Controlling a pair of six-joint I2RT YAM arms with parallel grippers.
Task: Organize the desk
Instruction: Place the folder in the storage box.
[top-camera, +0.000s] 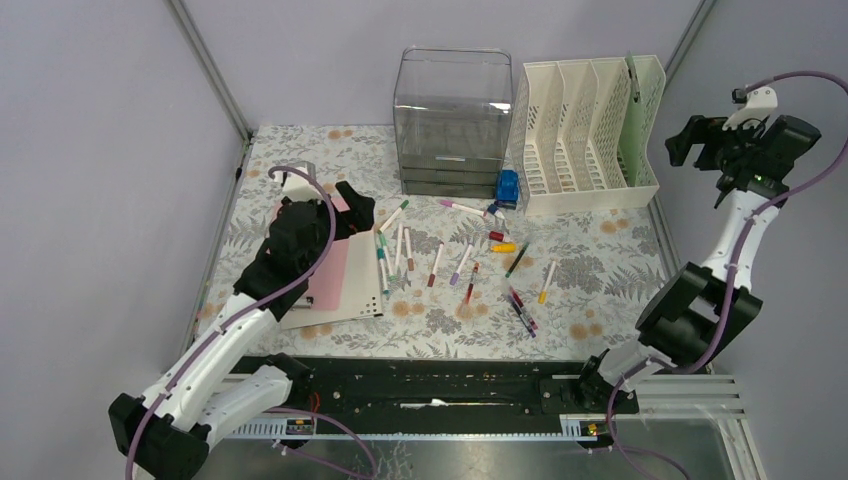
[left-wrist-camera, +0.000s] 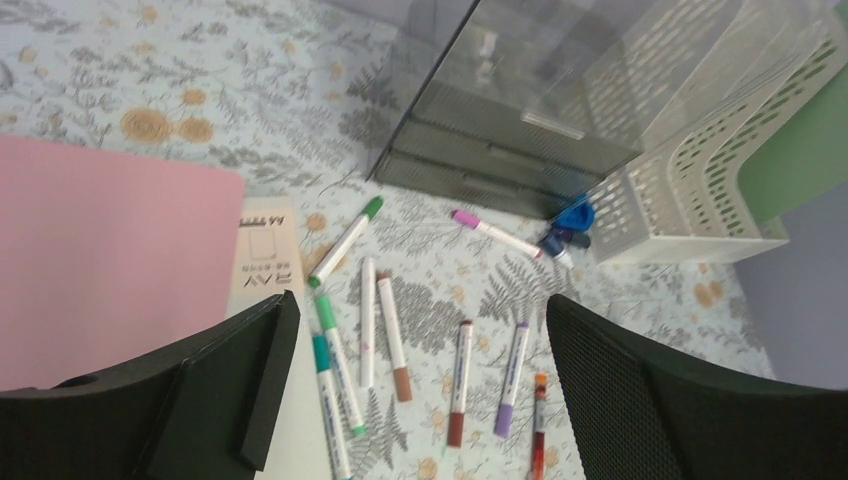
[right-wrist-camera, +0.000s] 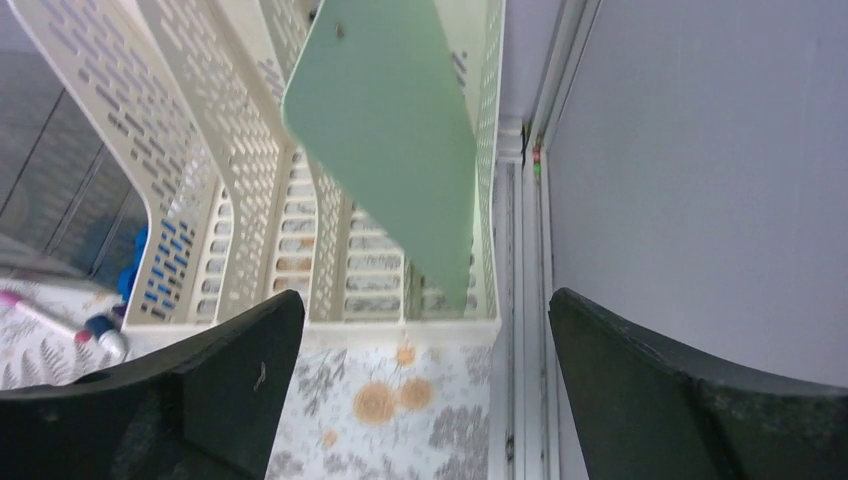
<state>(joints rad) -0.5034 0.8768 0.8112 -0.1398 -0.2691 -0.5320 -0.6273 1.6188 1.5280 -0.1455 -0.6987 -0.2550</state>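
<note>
two arms, both hands empty. top view: the desk (top-camera: 600, 300) fills the middle of the frame, fern-and-flower cloth, black rail along its lower edge. left gripper (top-camera: 356, 204) hangs left of centre over a pink sheet (top-camera: 328, 275) and a white pad (top-camera: 356, 296), jaws spread, nothing in them. right gripper (top-camera: 692, 140) sits at the upper right, beside the white file rack (top-camera: 585, 130), which carries a green folder (top-camera: 640, 115) in its rightmost slot. clear drawer unit (top-camera: 453, 120) at top centre, small blue object (top-camera: 508, 186) at its foot. loose markers (top-camera: 462, 268) strewn across the middle of the cloth, so the sorting looks far from done. left wrist view: fingers wide apart at the lower corners, markers on the cloth between and beyond them, none touched; pink sheet at left. right wrist view: fingers wide apart at the lower corners, green folder standing in the rack at upper centre, clear of both; hand released. handling, my guess: the desk is stiff and fixed, nothing to lift; its cloth is soft and may ruck if a fingertip drags. markers look light and round, apt to roll; take one across mid-barrel. pink sheet looks thin and floppy; take it by a free edge.
</note>
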